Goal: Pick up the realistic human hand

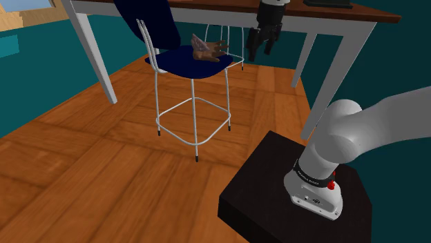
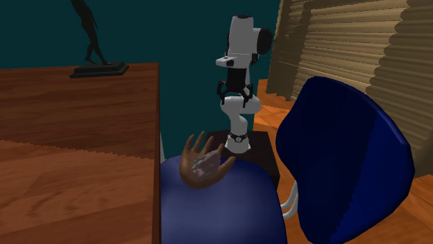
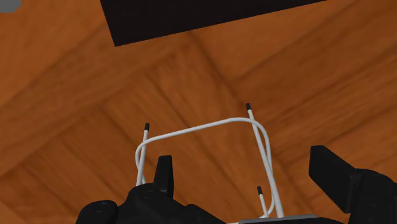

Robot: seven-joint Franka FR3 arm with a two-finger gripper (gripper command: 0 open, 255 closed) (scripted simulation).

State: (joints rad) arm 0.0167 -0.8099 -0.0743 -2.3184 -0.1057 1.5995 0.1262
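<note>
The realistic human hand [image 1: 207,50] lies on the blue seat [image 1: 181,63] of the chair, near the seat's front edge and away from the chair's blue backrest [image 2: 347,159]. It sits nearer the cushion's rim than its broad middle, but I judge it is stable and can be reached from above. It is a brown model with its own fingers fanned apart. In the second exterior view its palm [image 2: 202,163] faces the camera and the fingers rise from the seat [image 2: 208,211], so its long axis runs from the wrist at the cushion up to the fingertips. In the shoulder view the fingertips seem to point toward the side of the chair where the gripper hangs (how steeply it tilts off the seat I cannot tell). The gripper [image 1: 261,48] is beside the chair and above seat level, off the seat's far corner, with its black fingers [image 3: 164,181] spread wide and nothing between them. It points straight down past the seat, which is why the wrist view looks between them [image 3: 248,184] at the chair's white wire legs [image 3: 203,127] and the wooden floor. That placement reads as an approach pose: clear of the backrest, open wide enough, I judge, to span the palm across its narrow width once it is moved over the seat.
</note>
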